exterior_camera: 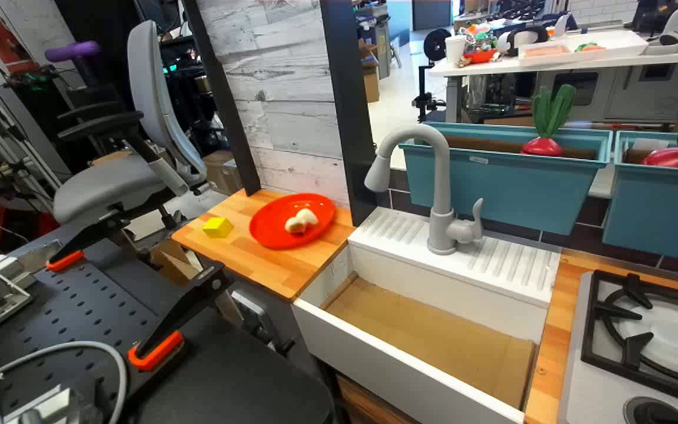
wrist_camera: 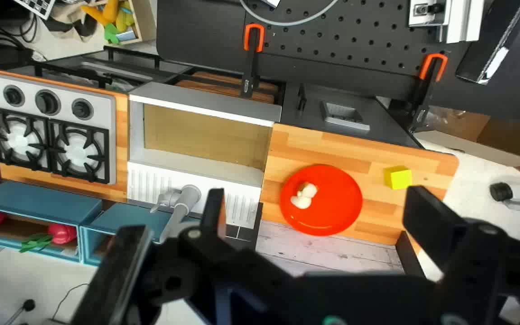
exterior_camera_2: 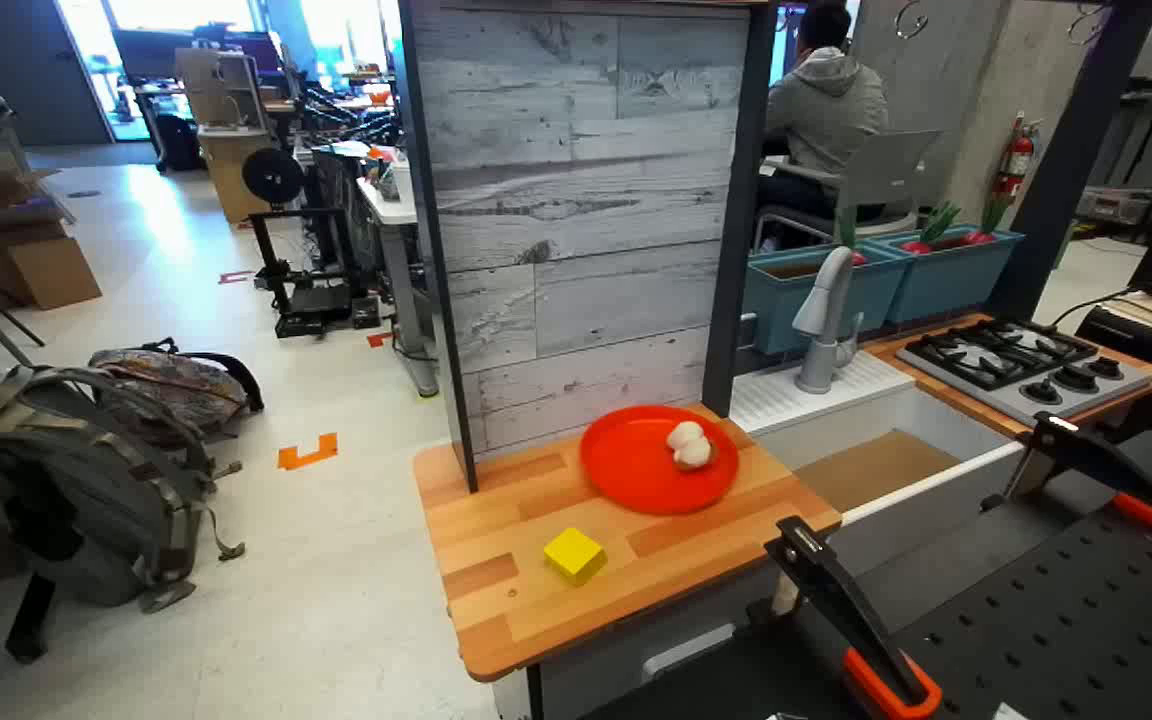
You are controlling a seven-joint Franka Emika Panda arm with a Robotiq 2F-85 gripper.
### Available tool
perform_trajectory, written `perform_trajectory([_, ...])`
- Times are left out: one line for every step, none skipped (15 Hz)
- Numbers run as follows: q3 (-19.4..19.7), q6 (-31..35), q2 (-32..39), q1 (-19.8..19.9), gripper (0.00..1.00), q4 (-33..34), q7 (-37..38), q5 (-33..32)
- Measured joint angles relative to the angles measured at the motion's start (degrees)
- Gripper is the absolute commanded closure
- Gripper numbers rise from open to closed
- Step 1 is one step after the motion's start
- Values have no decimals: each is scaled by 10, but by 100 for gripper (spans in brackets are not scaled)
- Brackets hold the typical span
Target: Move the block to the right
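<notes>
The small bright yellow block (exterior_camera: 218,227) sits on the wooden counter, beside the red plate and apart from it. It also shows in an exterior view (exterior_camera_2: 575,555), near the counter's front part, and in the wrist view (wrist_camera: 398,177). My gripper (wrist_camera: 316,193) shows only in the wrist view. Its two black fingers are wide apart with nothing between them. It is high above the counter, and the block appears just past the tip of the right-hand finger, not touched. The gripper is out of view in both exterior views.
The round red plate (exterior_camera_2: 626,470) holds pale rounded lumps (exterior_camera_2: 690,446). A plank wall panel (exterior_camera_2: 586,250) stands behind the counter (exterior_camera: 245,259). The sink (exterior_camera: 421,377) with its grey faucet (exterior_camera: 442,176) adjoins the counter, with a stove (exterior_camera: 662,330) beyond. Black clamps (exterior_camera_2: 856,620) grip the table edge.
</notes>
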State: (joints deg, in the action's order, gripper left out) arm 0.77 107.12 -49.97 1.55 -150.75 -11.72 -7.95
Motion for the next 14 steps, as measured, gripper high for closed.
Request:
perform_trajectory([0,0,0,0,0,0,0,0])
perform_trajectory([0,0,0,0,0,1,0,0])
perform_trajectory([0,0,0,0,0,1,0,0])
perform_trajectory([0,0,0,0,0,2,0,0])
perform_trajectory([0,0,0,0,0,2,0,0])
perform_trajectory([0,0,0,0,0,2,0,0])
perform_trajectory([0,0,0,0,0,2,0,0])
perform_trajectory([0,0,0,0,0,2,0,0])
perform_trajectory([0,0,0,0,0,2,0,0])
perform_trajectory([0,0,0,0,0,2,0,0])
perform_trajectory([0,0,0,0,0,2,0,0])
perform_trajectory([0,0,0,0,0,2,0,0])
perform_trajectory([0,1,1,0,0,0,2,0])
perform_trajectory([-1,6,3,0,0,-3,6,0])
